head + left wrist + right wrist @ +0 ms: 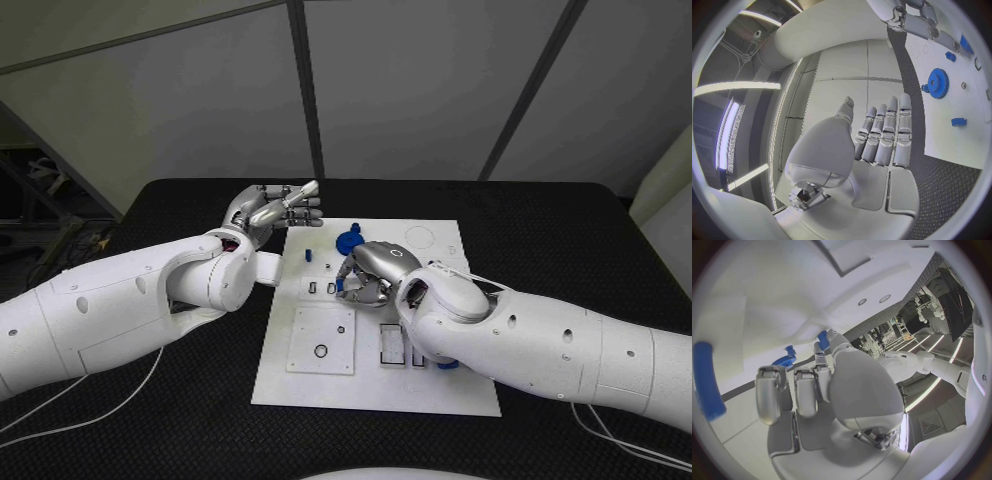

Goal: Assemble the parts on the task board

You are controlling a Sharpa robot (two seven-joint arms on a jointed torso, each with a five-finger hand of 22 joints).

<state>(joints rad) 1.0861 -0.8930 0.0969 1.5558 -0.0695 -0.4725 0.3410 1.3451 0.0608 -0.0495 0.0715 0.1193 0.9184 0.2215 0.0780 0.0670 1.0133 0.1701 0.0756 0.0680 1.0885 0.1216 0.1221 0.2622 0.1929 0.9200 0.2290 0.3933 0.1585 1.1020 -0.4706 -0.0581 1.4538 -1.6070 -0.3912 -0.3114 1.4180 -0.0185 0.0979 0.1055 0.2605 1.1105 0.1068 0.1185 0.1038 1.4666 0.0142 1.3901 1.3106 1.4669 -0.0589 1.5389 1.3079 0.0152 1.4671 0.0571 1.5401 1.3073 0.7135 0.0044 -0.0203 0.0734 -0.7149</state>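
The white task board [433, 390] lies in the middle of the black table. A blue gear [348, 240] [937, 82] [784, 360] stands on its far part, with a small blue part [307, 256] [959, 121] to its left. My right hand [372, 272] [817, 390] hangs palm down over the board just in front of the gear, fingers curled toward the surface. A blue bit [823, 338] shows at one fingertip; I cannot tell whether it is held. My left hand [274, 210] [879, 140] is raised off the board's far left corner, fingers straight, holding nothing.
A long blue part [707, 380] lies on the board beside my right hand. Another blue piece [447, 366] peeks out by my right forearm. Two more small blue parts [950, 56] sit on the board's far side. A square inset with a black ring [320, 350] occupies the board's near left.
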